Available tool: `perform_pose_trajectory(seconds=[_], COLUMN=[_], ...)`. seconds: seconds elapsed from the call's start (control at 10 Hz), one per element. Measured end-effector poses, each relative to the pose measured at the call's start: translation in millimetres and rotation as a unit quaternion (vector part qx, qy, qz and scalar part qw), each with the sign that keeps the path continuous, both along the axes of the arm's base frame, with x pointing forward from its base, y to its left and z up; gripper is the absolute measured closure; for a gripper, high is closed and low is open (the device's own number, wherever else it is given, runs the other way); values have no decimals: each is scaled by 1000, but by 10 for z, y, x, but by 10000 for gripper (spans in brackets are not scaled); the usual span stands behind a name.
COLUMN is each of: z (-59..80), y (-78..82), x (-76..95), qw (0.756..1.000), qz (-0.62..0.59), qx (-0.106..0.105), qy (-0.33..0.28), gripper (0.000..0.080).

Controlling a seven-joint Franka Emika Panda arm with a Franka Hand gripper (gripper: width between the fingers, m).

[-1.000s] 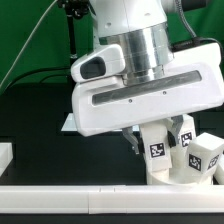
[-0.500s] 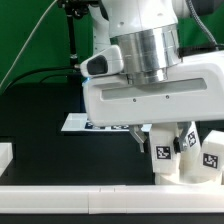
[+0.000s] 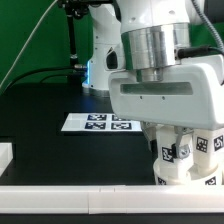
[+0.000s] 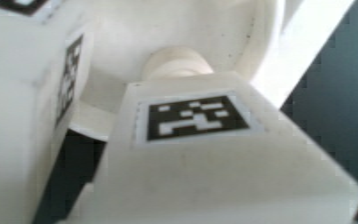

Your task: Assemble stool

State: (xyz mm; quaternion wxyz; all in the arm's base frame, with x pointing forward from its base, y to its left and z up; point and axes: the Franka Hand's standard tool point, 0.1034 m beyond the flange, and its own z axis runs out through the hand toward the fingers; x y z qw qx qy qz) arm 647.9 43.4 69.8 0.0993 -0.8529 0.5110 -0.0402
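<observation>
Closest to my wrist camera, a blocky white leg [image 4: 202,150] fills the view, its black-and-white square tag [image 4: 197,116] facing the lens, and a rounded white peg end [image 4: 172,66] shows just beyond the block. A flat white wall [image 4: 25,110] with a dark tag edge stands just beside the leg, touching or nearly so; I cannot tell which. My fingers are out of sight in the wrist view, but one shows below my hand in the exterior view, and they are about half open; the close white plastic suggests they pinch a stool part, though I cannot tell which piece. In the exterior view, a white border rail [image 3: 70,190] runs along the near edge, with a small white block [image 3: 5,155] at the exterior view's left. Behind it, low at the exterior view's right, the stool [image 3: 185,160] sits on the black tabletop [image 3: 40,105] as a cluster of white tagged parts, directly beneath my hand [image 3: 170,95]. Farther back, the marker board [image 3: 95,122] lies flat on the tabletop, partly covered by my hand. Beyond stand my arm's base [image 3: 100,50] and a green backdrop [image 3: 25,35].
</observation>
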Motion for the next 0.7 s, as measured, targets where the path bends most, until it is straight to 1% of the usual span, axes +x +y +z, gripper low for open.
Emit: perform_pose_trajectory(seconds=[0.1,0.2,0.3,0.5,0.6,0.7], z=[-14,-18,-18,-41,-41,-43], y=[-24,-47,-23,14,29,31], x=[-19,-51,-84,-113,-116,-117], qw=[998,994,990,984,985,985], qz=[-58,-108,-134,-174,-165,-165], qx=[4,2,-1,-2,-3,-3], qy=[11,23,38,48,48,48], gripper=[462,462,462,462,462,390])
